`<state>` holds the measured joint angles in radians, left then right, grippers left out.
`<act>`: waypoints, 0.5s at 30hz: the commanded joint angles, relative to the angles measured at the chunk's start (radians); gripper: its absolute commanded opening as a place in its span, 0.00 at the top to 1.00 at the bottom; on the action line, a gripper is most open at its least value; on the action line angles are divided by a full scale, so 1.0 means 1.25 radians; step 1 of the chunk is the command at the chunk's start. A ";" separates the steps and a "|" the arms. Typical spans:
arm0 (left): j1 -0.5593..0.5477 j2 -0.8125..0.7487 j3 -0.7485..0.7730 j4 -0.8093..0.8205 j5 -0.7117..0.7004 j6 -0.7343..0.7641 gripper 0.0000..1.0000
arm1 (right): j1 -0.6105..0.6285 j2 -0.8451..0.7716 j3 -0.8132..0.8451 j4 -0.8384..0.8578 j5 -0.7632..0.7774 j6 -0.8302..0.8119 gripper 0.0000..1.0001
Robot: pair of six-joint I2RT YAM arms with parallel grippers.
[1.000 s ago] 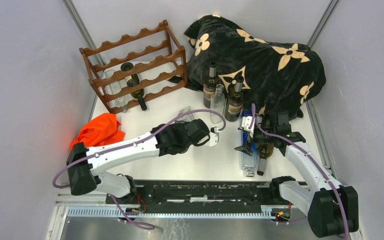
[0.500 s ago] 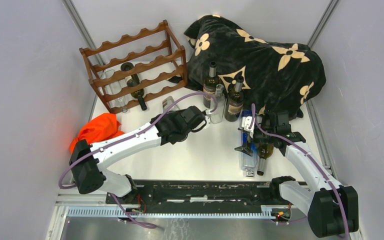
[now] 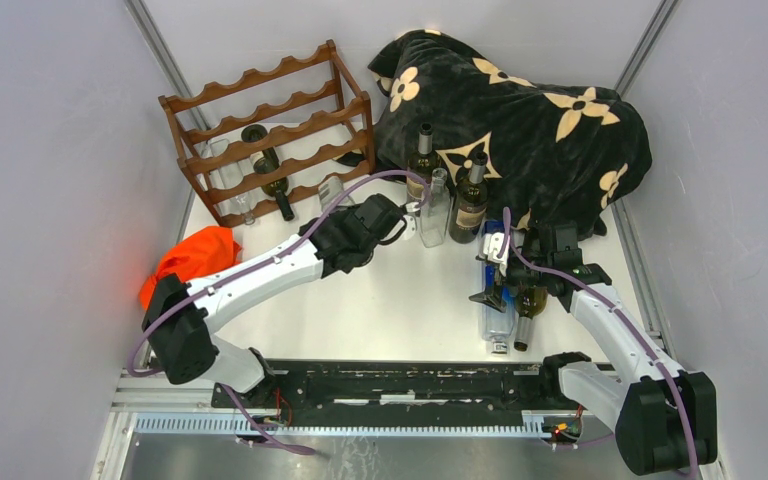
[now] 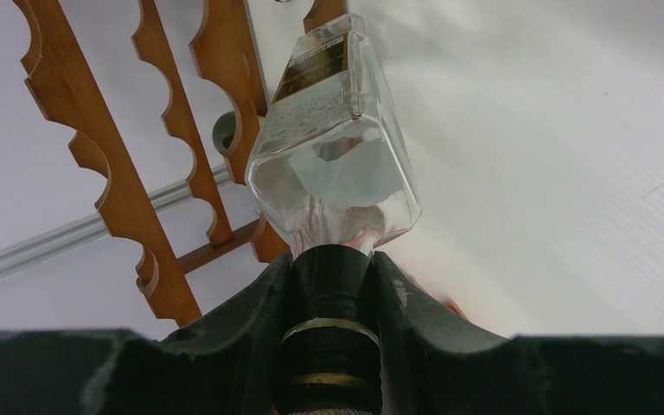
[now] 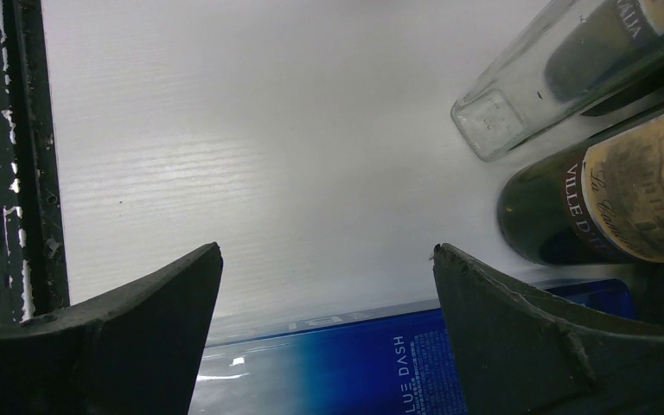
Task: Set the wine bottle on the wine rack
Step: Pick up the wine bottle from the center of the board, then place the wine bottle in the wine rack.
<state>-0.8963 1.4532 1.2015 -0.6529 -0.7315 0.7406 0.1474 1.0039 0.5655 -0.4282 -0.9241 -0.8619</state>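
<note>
The right gripper (image 5: 327,251) hung with jaws spread wide and empty above a blue-labelled clear bottle (image 5: 354,372) lying on the white table (image 5: 268,130). Farther out, the left gripper (image 4: 328,268) had its jaws clamped on the black-capped neck of the clear square bottle (image 4: 333,156), base pointing toward the wine rack (image 3: 250,75), close by its scalloped rails

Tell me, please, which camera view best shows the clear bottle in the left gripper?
The left wrist view: the clear bottle fills it, its neck clamped in the left gripper, base toward the wine rack. Top external shows only a glimpse beside the rack; the right wrist view misses it.
</note>
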 commanded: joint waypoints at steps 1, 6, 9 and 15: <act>0.024 -0.019 0.036 0.123 -0.109 0.084 0.98 | -0.004 0.002 0.029 0.005 -0.015 -0.014 0.02; 0.043 -0.025 0.042 0.125 -0.117 0.086 0.98 | -0.003 0.004 0.029 0.004 -0.016 -0.014 0.02; 0.052 -0.028 0.038 0.126 -0.119 0.086 0.98 | -0.004 0.006 0.029 0.003 -0.017 -0.014 0.02; 0.076 -0.023 0.015 0.178 -0.117 0.110 0.98 | -0.003 0.006 0.030 0.001 -0.019 -0.015 0.02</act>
<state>-0.8234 1.4532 1.1995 -0.6090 -0.7364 0.7902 0.1474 1.0096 0.5659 -0.4286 -0.9241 -0.8619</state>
